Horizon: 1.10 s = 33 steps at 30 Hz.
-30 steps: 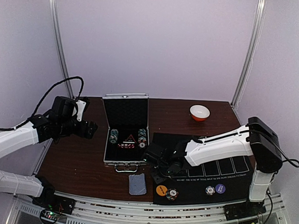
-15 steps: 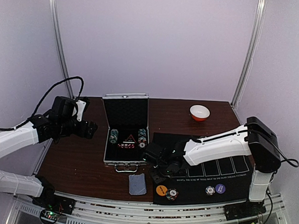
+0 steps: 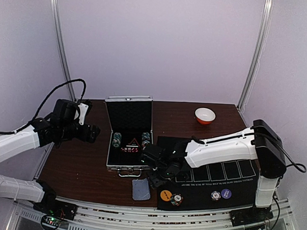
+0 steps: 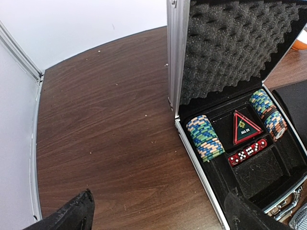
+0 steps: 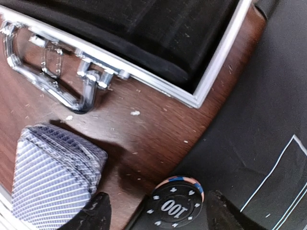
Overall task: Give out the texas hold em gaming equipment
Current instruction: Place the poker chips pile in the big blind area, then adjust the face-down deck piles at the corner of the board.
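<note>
A short poker chip stack [image 5: 175, 203] topped by a black "100" chip stands at the left edge of the black mat [image 5: 268, 110]. My right gripper [image 5: 158, 211] is open around it, with a gap between its left finger [image 5: 96, 214] and the chips. Grey-blue playing cards [image 5: 53, 177] lie just left of it. From above, my right gripper [image 3: 158, 174] hangs over the mat's near-left corner, close to the cards [image 3: 140, 189], an orange disc [image 3: 165, 195] and a chip stack [image 3: 176, 199]. My left gripper [image 4: 158, 218] is open over bare wood left of the case.
The open silver case [image 3: 111, 155] holds chip rows [image 4: 205, 138] [image 4: 267, 112], a red triangle [image 4: 245, 127] and red dice [image 4: 247, 152]. Its handle [image 5: 53, 81] juts toward the cards. Another chip stack [image 3: 215, 195] and a purple disc [image 3: 226, 193] sit on the mat's near edge. A white-and-orange bowl [image 3: 205, 115] stands back right.
My right gripper has shifted left toward the cards and its jaws have spread off the chip stack. The left arm has stayed still.
</note>
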### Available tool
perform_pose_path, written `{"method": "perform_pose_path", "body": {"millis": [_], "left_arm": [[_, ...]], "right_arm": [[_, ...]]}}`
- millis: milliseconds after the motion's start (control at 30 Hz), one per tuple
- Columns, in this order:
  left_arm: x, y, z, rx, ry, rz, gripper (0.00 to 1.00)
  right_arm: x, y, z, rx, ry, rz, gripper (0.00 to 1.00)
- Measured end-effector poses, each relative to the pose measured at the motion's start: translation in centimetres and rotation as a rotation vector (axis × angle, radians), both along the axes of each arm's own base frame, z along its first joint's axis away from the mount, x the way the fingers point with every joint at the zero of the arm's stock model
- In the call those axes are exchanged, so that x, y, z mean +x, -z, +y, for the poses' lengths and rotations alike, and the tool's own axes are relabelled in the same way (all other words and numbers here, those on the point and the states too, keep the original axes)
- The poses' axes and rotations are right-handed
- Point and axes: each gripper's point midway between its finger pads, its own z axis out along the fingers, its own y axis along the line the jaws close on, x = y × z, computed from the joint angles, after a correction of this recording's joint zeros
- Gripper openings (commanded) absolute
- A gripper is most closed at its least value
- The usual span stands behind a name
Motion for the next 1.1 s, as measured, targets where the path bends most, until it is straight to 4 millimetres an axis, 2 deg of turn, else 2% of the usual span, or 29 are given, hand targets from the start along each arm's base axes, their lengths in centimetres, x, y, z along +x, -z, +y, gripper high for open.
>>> {"method": "perform_pose_path", "body": {"millis": [67, 233, 400, 500, 600, 733, 833, 967, 1100], "left_arm": [[0.0, 0.1, 0.0, 0.001, 0.0, 0.001, 0.98], [0.0, 0.1, 0.0, 0.001, 0.0, 0.002, 0.98], [0.0, 0.1, 0.0, 0.001, 0.0, 0.003, 0.98], [0.0, 0.2, 0.0, 0.002, 0.0, 0.003, 0.98], [0.0, 0.2, 0.0, 0.002, 0.0, 0.003, 0.98], [-0.1, 0.2, 0.0, 0.001, 0.0, 0.003, 0.98], [-0.1, 0.2, 0.0, 0.001, 0.001, 0.003, 0.98], [-0.1, 0.2, -0.1, -0.002, 0.006, 0.005, 0.98], [-0.1, 0.2, -0.1, -0.003, 0.007, 0.006, 0.98]], "right_arm": [[0.1, -0.6, 0.2, -0.001, 0.001, -0.014, 0.99], [0.4, -2.6, 0.7, -0.001, 0.02, -0.065, 1.0], [0.2, -6.5, 1.5, 0.062, 0.069, -0.15, 1.0], [-1.0, -8.2, 2.6, 0.108, 0.082, -0.183, 1.0], [-3.4, -8.9, 4.8, 0.172, 0.064, -0.17, 1.0], [-5.7, -8.3, 8.2, 0.223, 0.082, -0.141, 1.0], [-6.6, -5.9, 9.5, 0.19, 0.111, -0.132, 1.0], [-6.3, -2.8, 8.5, 0.093, 0.153, -0.147, 1.0], [-6.1, -2.4, 7.5, 0.056, 0.177, -0.16, 1.0]]}}
